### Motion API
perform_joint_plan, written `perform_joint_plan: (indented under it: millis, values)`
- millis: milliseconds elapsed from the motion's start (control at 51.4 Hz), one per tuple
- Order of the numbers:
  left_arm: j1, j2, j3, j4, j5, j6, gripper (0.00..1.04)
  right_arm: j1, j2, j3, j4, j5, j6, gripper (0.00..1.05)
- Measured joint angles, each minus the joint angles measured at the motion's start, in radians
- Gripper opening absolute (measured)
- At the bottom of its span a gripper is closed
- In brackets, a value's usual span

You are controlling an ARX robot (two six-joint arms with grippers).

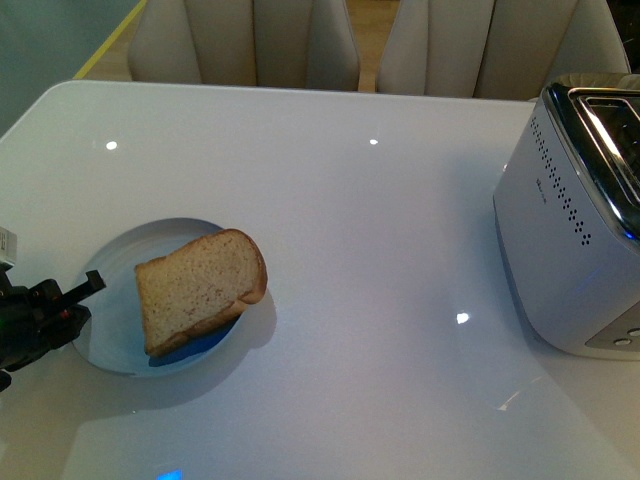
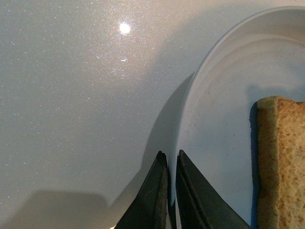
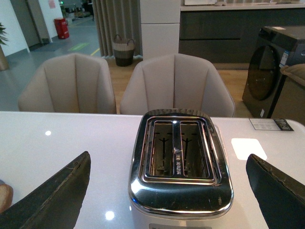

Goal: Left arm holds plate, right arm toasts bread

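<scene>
The pale-blue plate (image 1: 118, 258) is held just above the white table at the front left. The bread (image 1: 198, 288), a tan slice with a brown crust, lies tilted on it. My left gripper (image 1: 82, 300) is shut on the plate's left rim. In the left wrist view its jaws (image 2: 169, 160) pinch the plate's rim (image 2: 214, 71), with the bread (image 2: 281, 162) beside them. My right gripper (image 3: 167, 188) is open and empty, held in front of the toaster (image 3: 178, 162), whose two slots are empty. The right arm does not show in the front view.
The white toaster with its chrome top (image 1: 570, 230) stands at the table's right edge. Beige chairs (image 1: 250, 40) line the far side. A small card (image 3: 269, 124) lies on the table beyond the toaster.
</scene>
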Motion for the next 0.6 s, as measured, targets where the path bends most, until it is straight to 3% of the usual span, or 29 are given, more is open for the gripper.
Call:
perform_joint_plan:
  millis: [603]
  values:
    - [-0.004,-0.188,-0.207,0.080,0.036,-0.080,0.03,0.000,0.000,0.000,0.000,0.000,0.000,0.96]
